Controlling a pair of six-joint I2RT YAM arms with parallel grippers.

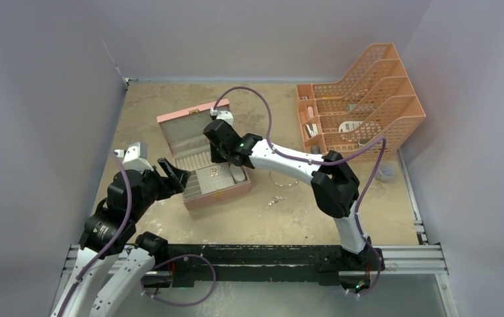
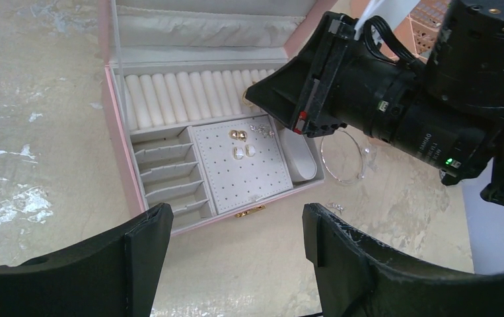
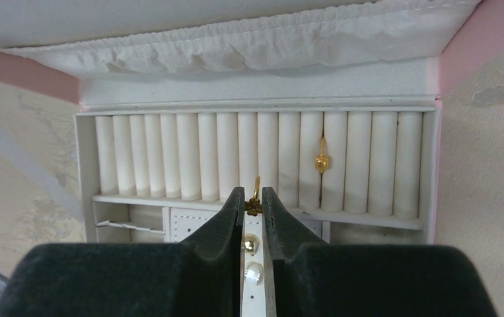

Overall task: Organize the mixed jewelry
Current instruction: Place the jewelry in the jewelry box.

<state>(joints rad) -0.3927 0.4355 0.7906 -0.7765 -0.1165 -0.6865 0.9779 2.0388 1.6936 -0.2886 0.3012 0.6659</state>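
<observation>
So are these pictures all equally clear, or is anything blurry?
Top view: soft, even light, yet the loose jewelry is too tiny to make out. Left wrist view: the box is crisp, the left fingers dark and featureless. Right wrist view: the ring rolls and pinched gold ring are sharp, the right fingers slightly soft.

Box (image 1: 216,197): pink outside, off-white lining. Ring rolls (image 3: 189,155) in the box: cream. Panel (image 2: 239,175) in the box: pale grey, even rows of small dark dots. Right hand (image 3: 253,196): black. Held ring (image 3: 256,186): gold. Second ring (image 3: 322,162) in the rolls: gold. Tabletop (image 2: 37,99) around the box: mottled beige, whitish patches. File rack (image 1: 368,99) right of the box: orange mesh.
</observation>
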